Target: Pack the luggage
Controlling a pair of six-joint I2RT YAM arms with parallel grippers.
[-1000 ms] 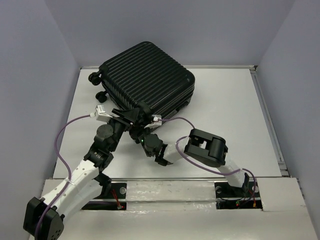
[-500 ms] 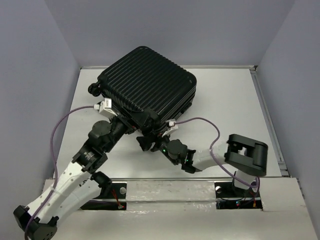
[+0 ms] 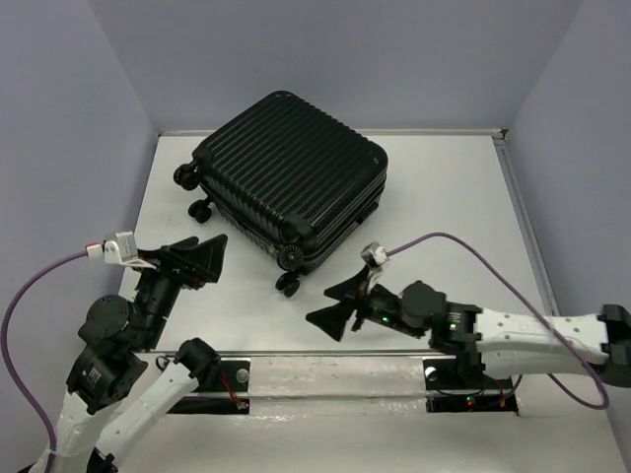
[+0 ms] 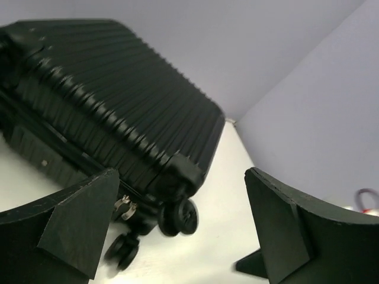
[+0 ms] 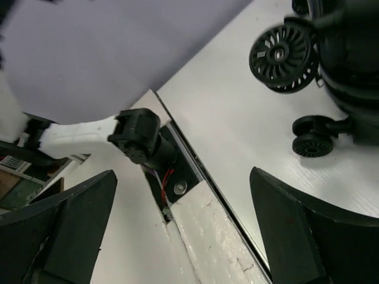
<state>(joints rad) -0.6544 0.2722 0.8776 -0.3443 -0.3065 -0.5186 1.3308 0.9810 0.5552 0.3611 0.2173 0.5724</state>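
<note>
The white table fills the floor of the walled cell. On it, toward 11 o'clock from the centre, lies the luggage. It is closed, flat on one ribbed shell, and turned askew so its corners point at roughly 12, 3, 6 and 9 o'clock. Two wheels stick out at the 6 o'clock corner, and another pair at the 9 o'clock corner.

The left arm rises from the near edge at 7 o'clock. The left gripper has its fingers spread wide with nothing between them, and sits well apart from the case, pointing toward 2 o'clock. The left wrist view shows the ribbed shell and near wheels framed between its fingers.

The right arm lies low along the near edge. The right gripper is likewise spread and empty at 6 o'clock, just short of the near wheels.

A purple cable arcs over each arm.
</note>
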